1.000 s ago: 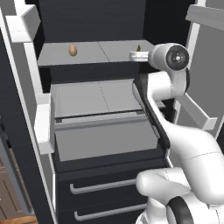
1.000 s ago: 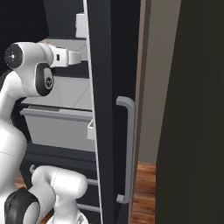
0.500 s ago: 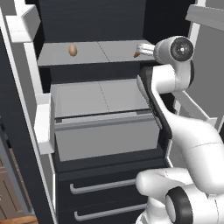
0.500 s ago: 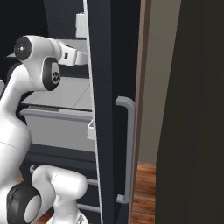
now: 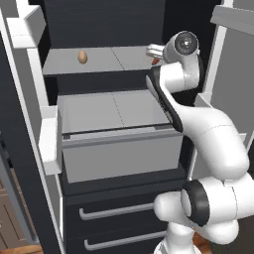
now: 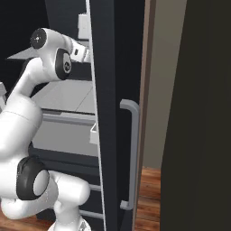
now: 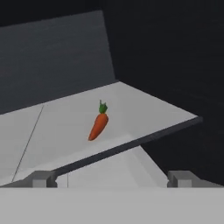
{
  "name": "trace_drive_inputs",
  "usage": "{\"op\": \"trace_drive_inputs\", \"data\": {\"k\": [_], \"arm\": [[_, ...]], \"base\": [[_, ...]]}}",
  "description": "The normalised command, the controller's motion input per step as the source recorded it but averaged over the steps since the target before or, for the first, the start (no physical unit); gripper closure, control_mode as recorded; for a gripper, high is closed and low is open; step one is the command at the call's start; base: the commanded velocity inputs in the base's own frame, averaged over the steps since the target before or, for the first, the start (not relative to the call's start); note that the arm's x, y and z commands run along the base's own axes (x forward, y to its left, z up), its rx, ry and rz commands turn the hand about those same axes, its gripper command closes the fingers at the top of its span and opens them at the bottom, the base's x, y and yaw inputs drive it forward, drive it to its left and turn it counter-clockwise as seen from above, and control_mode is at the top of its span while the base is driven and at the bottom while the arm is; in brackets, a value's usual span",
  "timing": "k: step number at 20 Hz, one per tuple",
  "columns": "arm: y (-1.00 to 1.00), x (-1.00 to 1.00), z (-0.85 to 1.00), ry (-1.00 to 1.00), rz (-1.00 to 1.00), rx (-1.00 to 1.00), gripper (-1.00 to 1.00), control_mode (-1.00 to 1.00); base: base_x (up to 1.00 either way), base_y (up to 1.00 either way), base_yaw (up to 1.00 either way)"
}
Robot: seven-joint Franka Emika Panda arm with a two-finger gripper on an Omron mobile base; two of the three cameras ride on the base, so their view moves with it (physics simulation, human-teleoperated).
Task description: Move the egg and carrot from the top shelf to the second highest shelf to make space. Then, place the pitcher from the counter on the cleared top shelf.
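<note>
At the upper left of the left base view, the egg [image 5: 82,56] sits alone on the top shelf [image 5: 64,63], well apart from the arm. Below it, mid-frame, lies the second highest shelf [image 5: 114,110], bare. At the upper right, the hand [image 5: 155,50] reaches to the shelf's right end, where a sliver of the carrot [image 5: 156,60] shows just beneath it. In the hand view the carrot [image 7: 98,123] lies flat near the shelf's front edge, centred ahead of the hand [image 7: 112,178] and slightly above its released, widely spread fingertips [image 7: 40,178]. Its long axis runs up the frame, leaning slightly right, green tip farthest away, so the fingers will probably straddle its narrow width once they reach it.
</note>
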Motion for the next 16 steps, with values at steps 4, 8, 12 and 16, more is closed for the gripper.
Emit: {"op": "trace_drive_inputs", "data": {"k": [4,8,12,16], "arm": [[0.0,0.61,-0.14,0.19,0.0,0.0,-1.0,-1.0],[0.0,0.54,-0.13,0.16,0.0,0.0,-1.0,-1.0],[0.0,0.52,-0.25,0.09,0.0,0.0,-1.0,-1.0],[0.0,0.5,-0.29,0.08,0.0,0.0,-1.0,-1.0]], "base": [[0.0,0.0,0.0],[0.0,0.0,0.0],[0.0,0.0,0.0],[0.0,0.0,0.0]]}}
